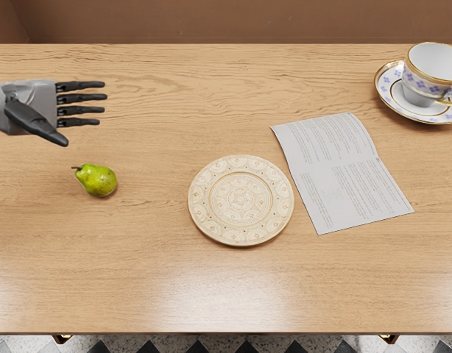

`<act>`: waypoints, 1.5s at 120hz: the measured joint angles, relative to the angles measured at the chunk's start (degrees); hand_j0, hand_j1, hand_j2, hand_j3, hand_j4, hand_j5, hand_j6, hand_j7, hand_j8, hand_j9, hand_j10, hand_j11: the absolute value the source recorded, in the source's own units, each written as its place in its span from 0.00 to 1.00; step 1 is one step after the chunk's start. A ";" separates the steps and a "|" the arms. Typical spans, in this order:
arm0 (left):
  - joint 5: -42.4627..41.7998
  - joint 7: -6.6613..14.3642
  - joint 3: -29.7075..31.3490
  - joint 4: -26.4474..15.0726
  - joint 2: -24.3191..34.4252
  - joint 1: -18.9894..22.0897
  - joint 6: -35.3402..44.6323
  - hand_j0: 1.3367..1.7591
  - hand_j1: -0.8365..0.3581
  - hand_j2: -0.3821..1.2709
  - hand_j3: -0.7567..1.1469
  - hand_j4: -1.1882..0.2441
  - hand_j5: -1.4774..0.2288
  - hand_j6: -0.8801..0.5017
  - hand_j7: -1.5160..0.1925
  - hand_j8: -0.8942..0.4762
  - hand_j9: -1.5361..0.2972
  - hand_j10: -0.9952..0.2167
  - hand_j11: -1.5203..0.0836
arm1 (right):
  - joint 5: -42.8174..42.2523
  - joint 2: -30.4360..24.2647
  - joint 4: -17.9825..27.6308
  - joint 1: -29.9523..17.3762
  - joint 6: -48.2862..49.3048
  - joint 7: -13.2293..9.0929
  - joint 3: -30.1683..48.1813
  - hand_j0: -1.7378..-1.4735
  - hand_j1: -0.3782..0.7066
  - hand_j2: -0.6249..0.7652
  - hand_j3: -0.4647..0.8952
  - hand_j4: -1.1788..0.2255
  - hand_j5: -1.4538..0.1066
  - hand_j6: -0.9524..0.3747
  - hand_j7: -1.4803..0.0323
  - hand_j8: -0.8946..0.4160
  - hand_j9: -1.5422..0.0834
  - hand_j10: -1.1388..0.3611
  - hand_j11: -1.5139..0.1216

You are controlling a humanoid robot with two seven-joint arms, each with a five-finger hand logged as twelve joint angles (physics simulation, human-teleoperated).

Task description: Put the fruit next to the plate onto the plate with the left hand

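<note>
A green pear (98,179) lies on the wooden table to the left of a cream patterned plate (241,199), about a plate's width away from it. The plate holds nothing. My left hand (73,112) comes in from the left edge and hovers above and behind the pear, apart from it. Its fingers (85,98) are stretched straight toward the right and the thumb points down and right. It holds nothing. The right arm does not show.
A printed sheet of paper (341,170) lies just right of the plate. A white cup with a gold rim (432,72) stands on a blue-patterned saucer (397,95) at the far right corner. The table's front edge runs along the bottom.
</note>
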 joint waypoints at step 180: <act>48.92 5.81 -0.52 -12.66 -1.70 -6.96 2.86 0.76 0.99 0.23 0.40 0.83 0.87 0.63 0.89 0.65 0.84 0.82 0.95 | -0.18 0.00 -0.06 0.00 -0.01 -0.10 -0.22 0.30 0.06 0.45 0.34 0.82 0.91 0.70 0.96 0.66 0.93 0.74 0.90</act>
